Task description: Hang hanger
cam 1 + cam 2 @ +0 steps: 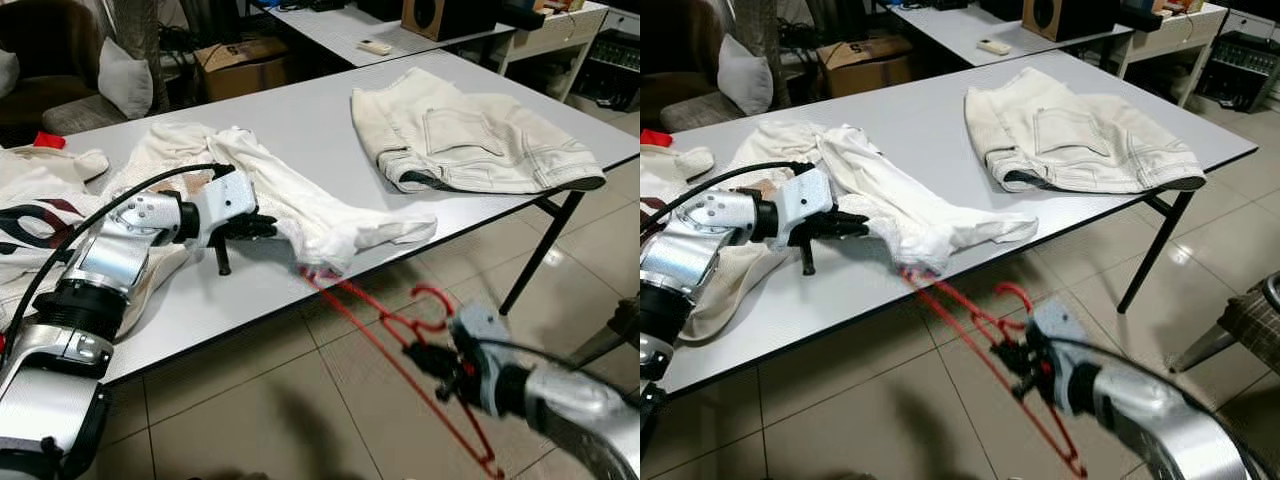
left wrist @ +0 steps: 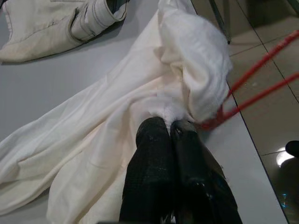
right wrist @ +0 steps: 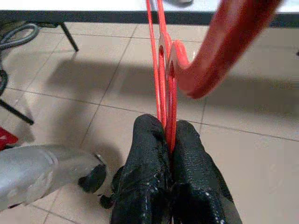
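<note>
Left pincer (image 1: 262,227) clamped on white shirt (image 1: 300,205) at table (image 1: 300,120) front edge. Red hanger (image 1: 400,345) ran from shirt, just beyond left pincer tips, down off table to right pincer (image 1: 425,357), clamped on hanger below hook, above tiled floor (image 1: 290,400). Cream shorts (image 1: 470,135) lay well beyond both pincers.
</note>
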Robot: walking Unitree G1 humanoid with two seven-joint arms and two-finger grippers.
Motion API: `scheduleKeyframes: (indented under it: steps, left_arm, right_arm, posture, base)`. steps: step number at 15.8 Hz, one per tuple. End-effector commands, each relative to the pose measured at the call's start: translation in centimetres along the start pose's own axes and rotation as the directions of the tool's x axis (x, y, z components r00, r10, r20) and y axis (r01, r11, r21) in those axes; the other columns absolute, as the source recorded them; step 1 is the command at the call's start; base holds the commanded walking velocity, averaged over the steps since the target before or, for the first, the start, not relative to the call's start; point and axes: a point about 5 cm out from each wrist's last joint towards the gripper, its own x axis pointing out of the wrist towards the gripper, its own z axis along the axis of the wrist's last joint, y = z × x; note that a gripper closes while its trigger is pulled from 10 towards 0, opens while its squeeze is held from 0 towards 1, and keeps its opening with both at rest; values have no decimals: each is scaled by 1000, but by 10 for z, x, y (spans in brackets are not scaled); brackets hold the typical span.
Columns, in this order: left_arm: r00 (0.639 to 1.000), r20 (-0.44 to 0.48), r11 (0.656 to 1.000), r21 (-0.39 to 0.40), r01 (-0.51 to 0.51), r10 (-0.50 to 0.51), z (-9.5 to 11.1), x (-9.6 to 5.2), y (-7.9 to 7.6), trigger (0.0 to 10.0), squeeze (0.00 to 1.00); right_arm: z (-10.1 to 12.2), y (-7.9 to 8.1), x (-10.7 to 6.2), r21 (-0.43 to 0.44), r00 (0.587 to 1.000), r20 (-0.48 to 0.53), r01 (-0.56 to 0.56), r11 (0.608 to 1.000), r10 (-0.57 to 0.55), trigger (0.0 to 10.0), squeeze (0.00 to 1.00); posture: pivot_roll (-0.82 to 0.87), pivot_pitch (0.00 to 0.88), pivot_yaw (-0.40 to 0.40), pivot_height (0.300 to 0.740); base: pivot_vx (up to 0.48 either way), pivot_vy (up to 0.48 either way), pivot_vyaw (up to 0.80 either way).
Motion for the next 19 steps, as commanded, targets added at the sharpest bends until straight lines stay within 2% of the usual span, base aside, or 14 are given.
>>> scheduleKeyframes:
  steps: [1, 3, 4, 5, 6, 9, 11, 14, 17, 19]
  left_arm:
    - [1000, -9, 1000, 16, -6, 6, 1, -3, 1, 0, 0]
    - [1000, -21, 1000, 14, -22, 23, -1, -6, 2, 0, 0]
    - [999, -25, 999, 14, -30, 31, -1, -8, 3, 0, 0]
    - [996, -52, 997, 16, -77, 78, -4, -16, 10, 0, 0]
    - [995, -54, 996, 12, -88, 88, -4, -18, 11, 0, 0]
    - [997, -16, 997, -10, -72, 71, 0, -12, 5, 0, 0]
    - [996, 45, 996, -46, -76, 78, 8, -5, 3, 0, 0]
    - [990, 74, 990, -81, -115, 121, 16, 1, 9, 0, 0]
    - [989, 56, 989, -71, -132, 137, 15, -1, 11, 0, 0]
    - [992, 54, 993, -40, -114, 116, 15, -3, 8, 0, 0]
  right_arm:
    - [0, -8, -1, 6, 999, -12, 49, 999, -49, 10000, 0]
    - [12, -37, -5, 4, 975, 43, 218, 976, -218, 10000, 0]
    - [16, -43, -7, 7, 965, 64, 254, 967, -254, 10000, 0]
    - [40, -63, -24, 32, 917, 210, 339, 940, -338, 10000, 0]
    - [47, -65, -31, 49, 909, 261, 323, 945, -324, 10000, 0]
    - [39, -62, -35, 32, 926, 244, 289, 957, -288, 10000, 0]
    - [34, -43, -28, 12, 952, 246, 184, 983, -181, 10000, 0]
    - [29, -17, -25, -7, 967, 254, 26, 1000, -23, 10000, 0]
    - [21, -14, -22, 2, 976, 217, 26, 1000, -26, 10000, 0]
    - [20, -21, -21, 19, 975, 212, 72, 997, -74, 10000, 0]
  posture:
    - [-146, 0, 71, 740]
    - [-141, 0, 63, 740]
    - [-140, 0, 61, 740]
    - [-137, 0, 58, 740]
    - [-135, 0, 56, 740]
    - [-129, 0, 50, 740]
    - [-128, 0, 52, 740]
    - [-129, 0, 57, 740]
    - [-135, 0, 67, 740]
    - [-135, 0, 67, 740]
  base:
    - [0, 0, 0]
    - [0, 0, 0]
    - [0, 0, 0]
    - [0, 0, 0]
    - [0, 0, 0]
    - [0, 0, 0]
    - [0, 0, 0]
    - [0, 0, 0]
    - [0, 0, 0]
    - [0, 0, 0]
